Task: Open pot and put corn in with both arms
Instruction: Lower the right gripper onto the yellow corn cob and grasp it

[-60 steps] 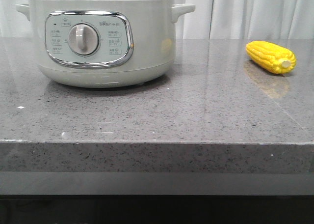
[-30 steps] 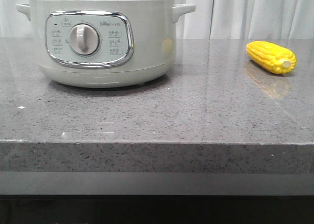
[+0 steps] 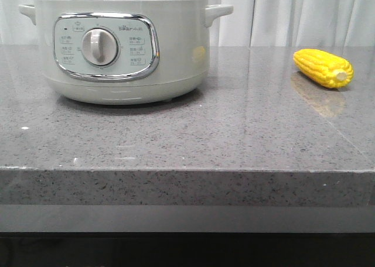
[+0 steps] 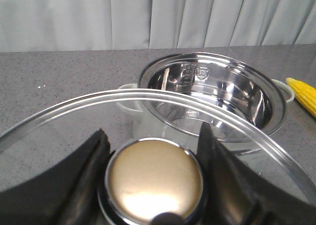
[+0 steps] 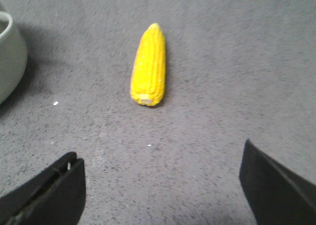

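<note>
The pale cream-green pot (image 3: 117,50) stands at the back left of the counter, its dial facing me. In the left wrist view it is open, and its shiny steel inside (image 4: 217,87) shows. My left gripper (image 4: 153,136) is shut on the gold knob (image 4: 154,178) of the steel-rimmed glass lid (image 4: 148,94) and holds it off the pot, to one side. The yellow corn (image 3: 323,68) lies at the back right. My right gripper (image 5: 160,153) hangs open and empty above the counter, with the corn (image 5: 148,64) ahead of its jaws, stub end toward it. Neither gripper shows in the front view.
The grey speckled stone counter (image 3: 234,132) has its front edge low in the front view. White curtains (image 3: 304,15) hang behind it. A pot handle (image 5: 10,57) shows at the edge of the right wrist view. The corn tip (image 4: 303,94) lies beside the pot.
</note>
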You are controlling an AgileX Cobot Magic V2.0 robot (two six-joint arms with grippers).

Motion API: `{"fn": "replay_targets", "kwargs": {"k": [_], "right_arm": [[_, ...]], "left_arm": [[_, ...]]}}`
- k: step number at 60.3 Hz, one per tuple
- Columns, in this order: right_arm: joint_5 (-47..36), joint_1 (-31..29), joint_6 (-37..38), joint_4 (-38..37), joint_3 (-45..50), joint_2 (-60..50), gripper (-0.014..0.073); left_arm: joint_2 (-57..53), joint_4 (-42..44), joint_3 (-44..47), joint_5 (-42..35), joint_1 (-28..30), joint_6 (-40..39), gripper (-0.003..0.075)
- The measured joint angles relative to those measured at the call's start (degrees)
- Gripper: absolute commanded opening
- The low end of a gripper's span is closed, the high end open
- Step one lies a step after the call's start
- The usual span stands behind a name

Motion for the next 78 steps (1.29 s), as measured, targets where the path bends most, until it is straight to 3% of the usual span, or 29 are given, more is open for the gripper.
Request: {"fn": "replay_targets", "kwargs": {"k": [45, 63, 78], "right_arm": [[10.14, 0.87, -0.65, 0.22, -32.37, 45.29, 0.0645], [11.04, 0.54, -0.65, 0.22, -42.27, 57.16, 0.0645], [11.04, 0.54, -0.52, 0.22, -43.84, 62.32, 0.0645]], "left_arm": [[0.0, 0.0, 0.0, 0.0, 0.0, 0.0, 0.0221], [0.0, 0.0, 0.0, 0.0, 0.0, 0.0, 0.0221], [0.0, 0.0, 0.0, 0.0, 0.0, 0.0, 0.0221]]}}
